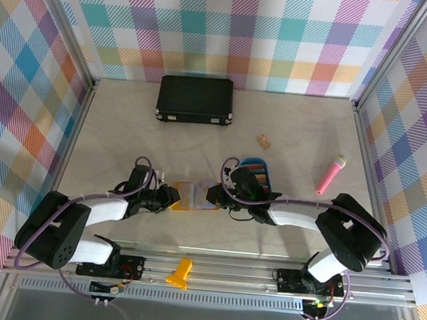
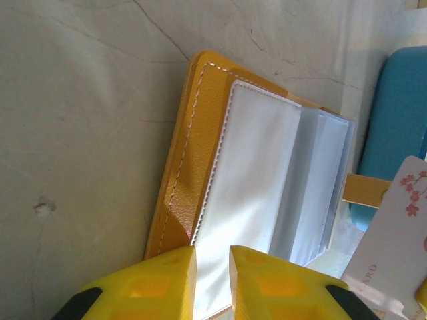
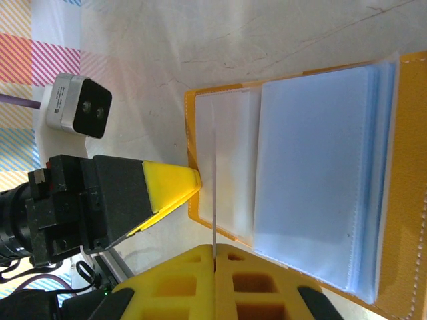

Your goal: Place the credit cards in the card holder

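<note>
The mustard-yellow card holder (image 1: pixel 195 196) lies open on the table, its pale pockets (image 3: pixel 320 173) facing up. My right gripper (image 3: pixel 215 250) is shut on a white credit card (image 3: pixel 213 173). The card stands edge-on over the holder's outermost clear pocket. In the left wrist view that card (image 2: pixel 400 227) shows pink blossoms. My left gripper (image 2: pixel 213 257) has its fingers a narrow gap apart, with the tips resting on the holder's (image 2: pixel 193 153) end by the cover edge. One left finger (image 3: pixel 170 187) touches that edge. More credit cards sit in the blue tray (image 1: pixel 256 172).
A black case (image 1: pixel 195 100) lies at the back. A pink toy microphone (image 1: pixel 331 175) lies at the right and a small tan object (image 1: pixel 264 141) behind the tray. A yellow piece (image 1: pixel 180 272) sits on the front rail. Checked walls close in three sides.
</note>
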